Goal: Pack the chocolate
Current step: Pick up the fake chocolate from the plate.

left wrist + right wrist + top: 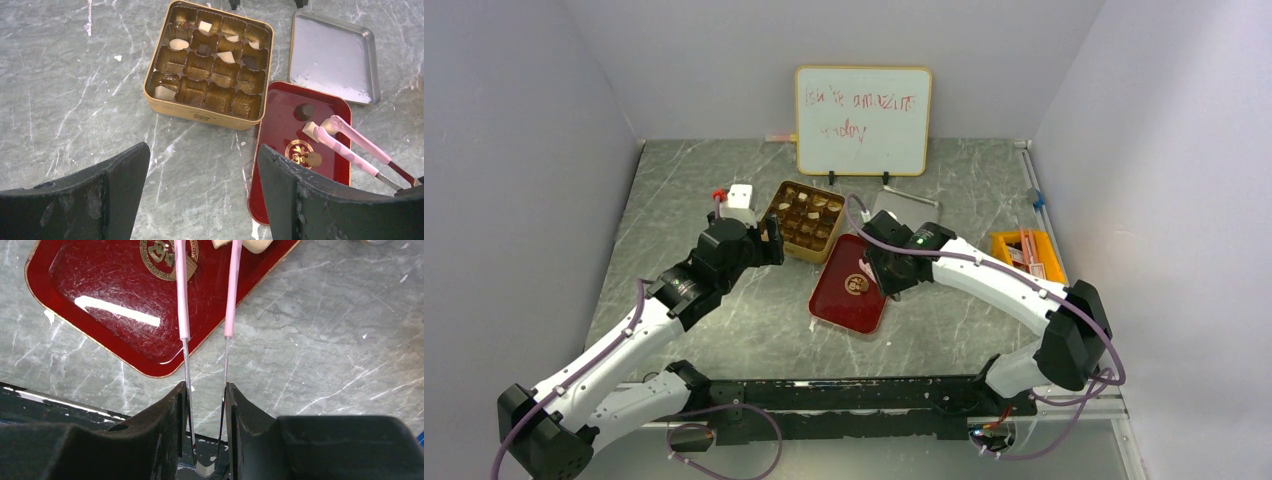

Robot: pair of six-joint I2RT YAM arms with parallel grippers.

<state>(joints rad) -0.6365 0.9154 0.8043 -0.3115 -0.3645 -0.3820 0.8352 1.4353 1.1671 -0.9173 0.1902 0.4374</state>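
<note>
A gold tin (198, 113) with a grid of cups holds several chocolate pieces, such as a cream one (205, 26) and a dark one (203, 49); many cups are bare. To its right a red tray (285, 107) carries a dark piece (303, 111), a cream cube (310, 130) and a tan round piece (314, 159). My right gripper (206, 390) is shut on pink tweezers (182, 295), whose spread tips reach the cream cube (256, 245). My left gripper (202, 155) is open and empty above the table, to the left of the tin (790, 240).
A silver tin lid (332, 57) lies right of the gold tin. A whiteboard (862, 120) stands at the back. An orange box (1027, 256) is at the far right.
</note>
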